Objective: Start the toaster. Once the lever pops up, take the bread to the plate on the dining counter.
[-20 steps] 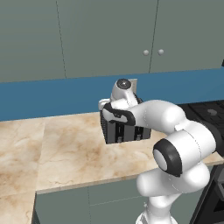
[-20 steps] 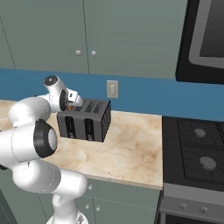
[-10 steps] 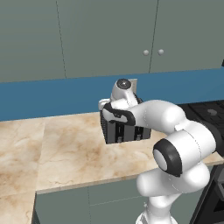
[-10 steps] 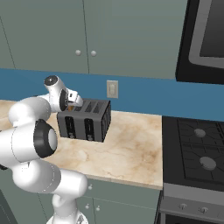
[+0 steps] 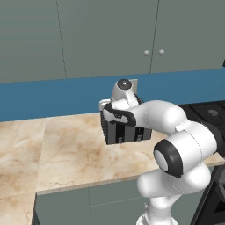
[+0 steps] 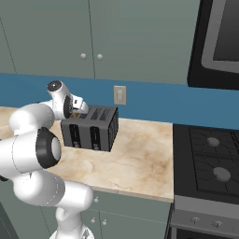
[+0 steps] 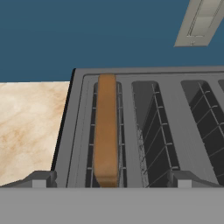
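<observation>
On the marble worktop (image 6: 140, 154), beside a wall switch (image 6: 120, 95), the toaster (image 6: 91, 128) holds the bread (image 7: 106, 131) edge-up in its end slot, lengthwise along it, under the wide-open gripper (image 7: 109, 179).

The bread (image 7: 106, 131) stands upright in the leftmost slot of the toaster (image 7: 175, 127), the other slots bare.

Arm reaching forward, wrist bent downward.
The white arm bends at its dark elbow joint; the gripper (image 7: 109, 180) points down, fingertips (image 7: 40, 180) spread wide apart, apparently with nothing gripped between them.
</observation>
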